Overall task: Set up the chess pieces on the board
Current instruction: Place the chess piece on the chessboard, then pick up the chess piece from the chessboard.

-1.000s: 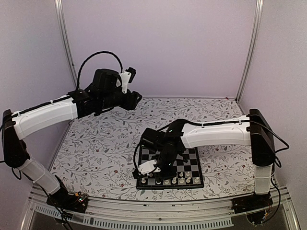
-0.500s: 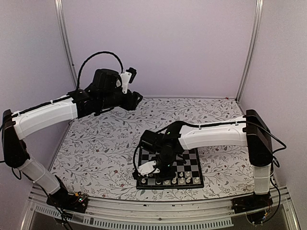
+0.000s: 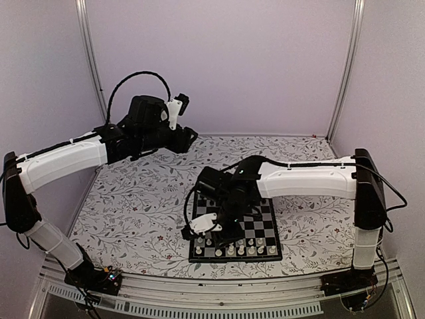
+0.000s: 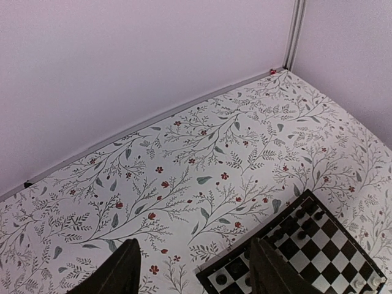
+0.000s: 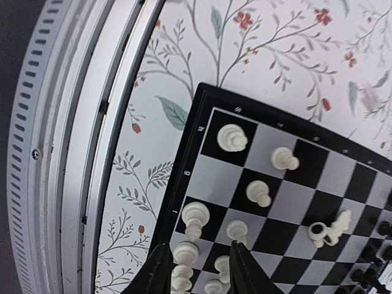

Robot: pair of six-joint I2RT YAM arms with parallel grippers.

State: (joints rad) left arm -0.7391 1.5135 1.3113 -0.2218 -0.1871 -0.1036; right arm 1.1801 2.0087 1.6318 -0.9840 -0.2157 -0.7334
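Observation:
The board (image 3: 264,227) lies at the table's near middle. Cream-white chess pieces (image 3: 240,250) stand along its near edge, and black ones (image 4: 299,226) crowd the far side. My right gripper (image 3: 222,234) hangs over the board's near left corner with its jaws apart. In the right wrist view the gripper (image 5: 197,260) straddles an upright white piece (image 5: 186,253) that stands on an edge square; the right finger is clear of it. Other white pieces (image 5: 233,138) stand nearby. One white piece (image 5: 331,230) lies on its side. My left gripper (image 3: 188,136) is open and empty, high over the back left.
The metal rail (image 5: 92,141) at the table's near edge runs just beside the board (image 5: 230,177). Flowered cloth (image 4: 184,159) covers the table. Lilac walls and aluminium posts (image 3: 90,60) close in the back and sides. The left gripper (image 4: 199,272) looks out across the table toward the back wall.
My right gripper's jaws have parted, leaving a white piece standing on the board, and its wrist has shifted slightly back and left. The left arm has stayed still.

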